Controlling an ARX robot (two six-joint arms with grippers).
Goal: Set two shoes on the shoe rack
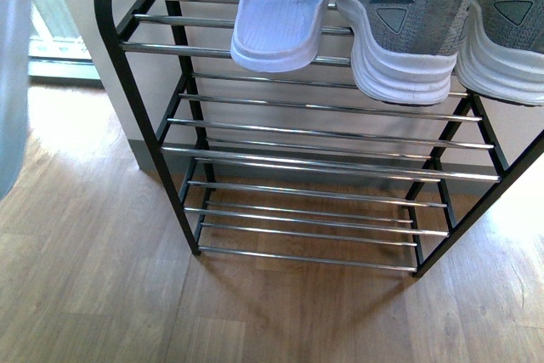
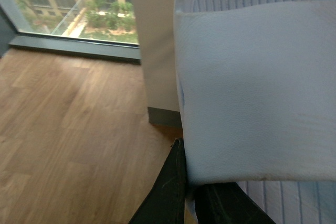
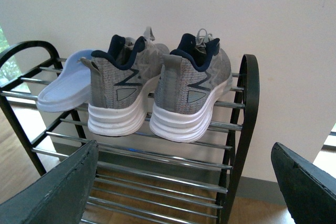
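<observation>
The shoe rack (image 1: 178,57) carried both grey sneakers (image 3: 157,90) and one pale blue slide (image 1: 280,10) on its top tier; the left gripper (image 2: 191,195) gripped a second slide (image 2: 257,98) (left wrist view and overhead view's left edge), while the right gripper (image 3: 184,182) gaped.

Stood on light wood plank floor (image 1: 102,278). Plain cream wall (image 3: 220,9) ahead of me, dark skirting (image 2: 164,117) along its base. Floor-level window (image 2: 68,9) to my left showed sunlit greenery, yellow building outside.
</observation>
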